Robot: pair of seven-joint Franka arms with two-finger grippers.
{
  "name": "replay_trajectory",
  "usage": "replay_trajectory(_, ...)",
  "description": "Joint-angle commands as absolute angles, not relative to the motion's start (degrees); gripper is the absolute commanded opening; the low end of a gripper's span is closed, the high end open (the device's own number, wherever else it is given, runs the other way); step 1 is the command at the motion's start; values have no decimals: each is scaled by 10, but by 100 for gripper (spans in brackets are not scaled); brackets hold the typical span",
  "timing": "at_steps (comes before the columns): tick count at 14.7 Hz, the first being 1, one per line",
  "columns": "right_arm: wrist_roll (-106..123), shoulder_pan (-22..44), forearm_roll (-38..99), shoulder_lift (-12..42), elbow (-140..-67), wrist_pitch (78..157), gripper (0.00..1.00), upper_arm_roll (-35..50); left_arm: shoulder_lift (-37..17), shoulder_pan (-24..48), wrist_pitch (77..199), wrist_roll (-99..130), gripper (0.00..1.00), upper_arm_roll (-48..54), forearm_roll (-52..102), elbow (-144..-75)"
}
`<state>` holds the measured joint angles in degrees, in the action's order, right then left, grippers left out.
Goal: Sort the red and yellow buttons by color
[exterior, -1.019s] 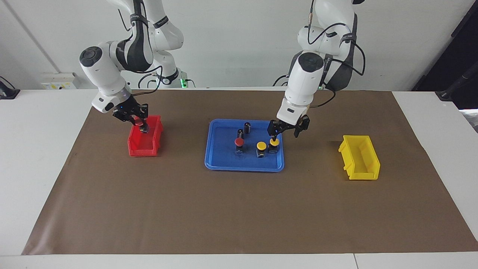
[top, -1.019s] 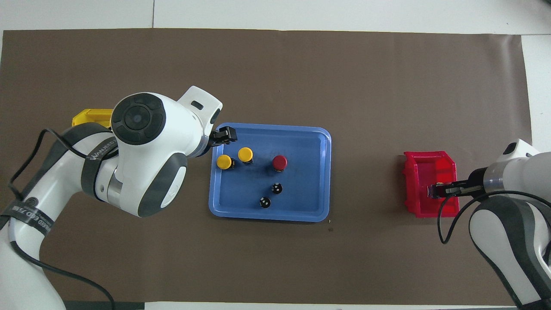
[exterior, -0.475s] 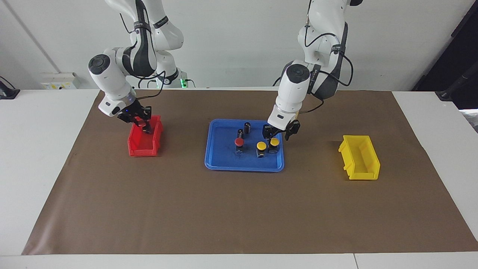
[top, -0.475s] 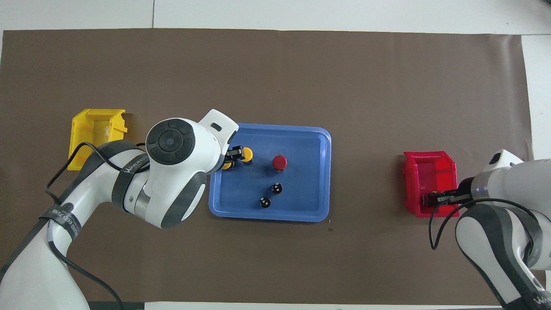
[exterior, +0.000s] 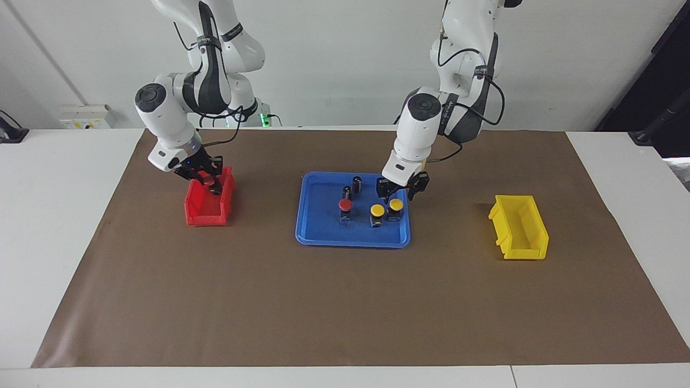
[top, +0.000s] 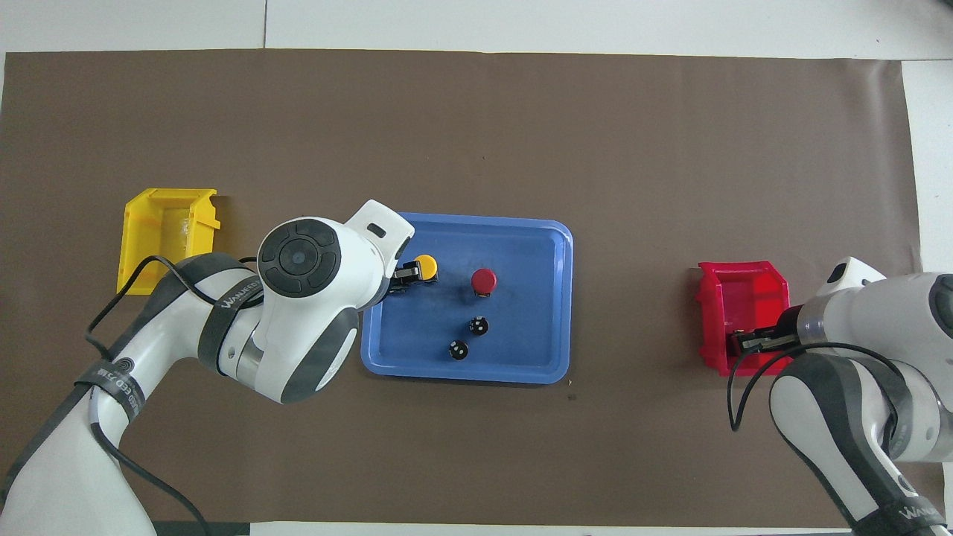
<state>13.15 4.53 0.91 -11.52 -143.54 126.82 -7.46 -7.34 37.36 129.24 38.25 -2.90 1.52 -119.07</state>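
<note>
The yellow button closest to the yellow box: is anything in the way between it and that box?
Nothing visible blocks it. That yellow button stands in the blue tray, so it must clear the tray's low rim; between the tray and the yellow box lies only bare brown mat.

Two round yellow-capped push buttons and one round red-capped push button stand in one blue plastic tray, with two small dark cylinders. One red plastic bin and one yellow plastic bin sit on one brown paper sheet covering the white worktop. Two white robot arms.
</note>
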Motion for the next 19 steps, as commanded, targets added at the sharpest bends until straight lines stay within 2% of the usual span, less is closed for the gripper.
replay_trajectory(1,125,45,4,-119,-1441,1277,52,-75,-53,382,1314,380,74,-38,22,-1216)
replay_trajectory(5,135,38,-21,-117,-1408,1233,60,-75,-66,382,1337,381,73,-38,22,-1216)
replay_trajectory(8,142,40,-25,-117,-1329,1151,60,-74,-66,382,1338,381,67,-38,22,-1216)
replay_trajectory(10,137,45,-23,-117,-1279,1118,60,-72,-66,381,1337,380,56,-38,22,-1216)
replay_trajectory(11,136,45,-15,-116,-1259,1106,61,-72,-66,381,1337,381,46,-38,22,-1216)
replay_trajectory(15,114,64,8,-93,-1194,1070,72,-69,-66,381,1331,382,15,-38,22,-1214)
replay_trajectory(17,97,67,14,-80,-1164,1055,78,-69,-64,382,1296,385,7,-38,22,-1196)
replay_trajectory(19,94,69,21,-73,-1146,1049,84,-69,-37,375,1207,379,3,-38,22,-1155)
